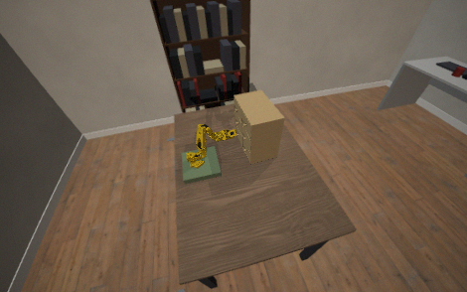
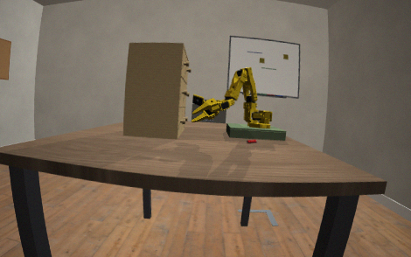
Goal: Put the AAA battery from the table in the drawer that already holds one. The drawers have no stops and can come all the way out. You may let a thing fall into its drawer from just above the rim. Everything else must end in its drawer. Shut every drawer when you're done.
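No brand marks or legible writing anywhere; the white wall-mounted whiteboard [image 2: 264,66] carries only a few dark dashes and two small tan squares, too small to read as text. The yellow five-joint arm [image 2: 243,89] stands on a flat green base pad [image 2: 276,135] on the dark brown wooden table [image 2: 184,159] and reaches across toward the front of the tall tan wooden drawer cabinet [image 2: 153,89]. Its yellow-and-black gripper [image 2: 198,114] hangs in the air just beside the cabinet's lower front, near the small knobs [image 2: 183,120] on that face, whether touching one cannot be told. The jaws are partly parted, a narrow gap between them, and nothing shows in that gap. The drawers all look pushed in. The small red cylindrical battery [image 2: 251,141] lies on the table just in front of the green pad's near edge, well apart from the fingertips, back by the arm's foot rather than by the cabinet. In the top view the arm [image 1: 209,138] and cabinet [image 1: 259,126] sit at the far end of the table, with a dark bookshelf [image 1: 159,35] behind; the battery cannot be made out there.
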